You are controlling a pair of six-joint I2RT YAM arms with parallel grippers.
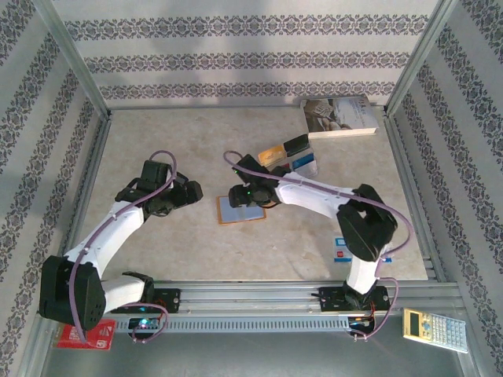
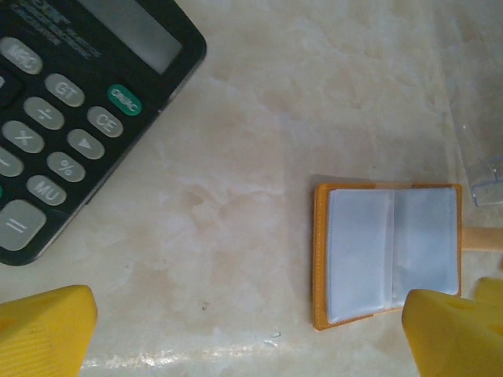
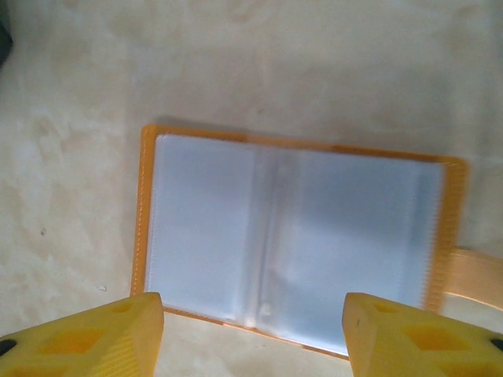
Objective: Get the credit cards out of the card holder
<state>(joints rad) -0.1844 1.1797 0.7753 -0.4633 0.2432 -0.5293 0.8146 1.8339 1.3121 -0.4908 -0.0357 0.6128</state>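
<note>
Card holder (image 1: 241,210) lies open and flat mid-table (image 1: 157,141), blue-grey pockets up, orange edge all round. In the right wrist view the holder (image 3: 291,243) shows two pocket panels with a centre fold, and a tan strap (image 3: 475,279) sticks out of its right side.

Right gripper (image 1: 238,194) hovers over the holder's far edge. In its own camera the gripper (image 3: 255,338) is part open and has hold of nothing. The yellow fingertips (image 3: 86,338) sit at either side of the holder's nearest edge; cannot tell if they touch it.

Left gripper (image 1: 187,192) is just left of the holder, apart from it. In its own camera the gripper (image 2: 247,338) is spread wide with nothing between the fingertips (image 2: 43,330). There the holder (image 2: 389,255) lies ahead toward the right fingertip, and a black calculator (image 2: 71,118) lies well off the holder's opposite side, in the top left corner of the view.

A small cluster of cards (image 1: 302,165) lies on the table beyond the holder, up and to its right. A book (image 1: 339,115) lies farther out the same way, at the table's back edge. A pale calculator (image 1: 435,330) sits well to the holder's near right, past the arm rail.
</note>
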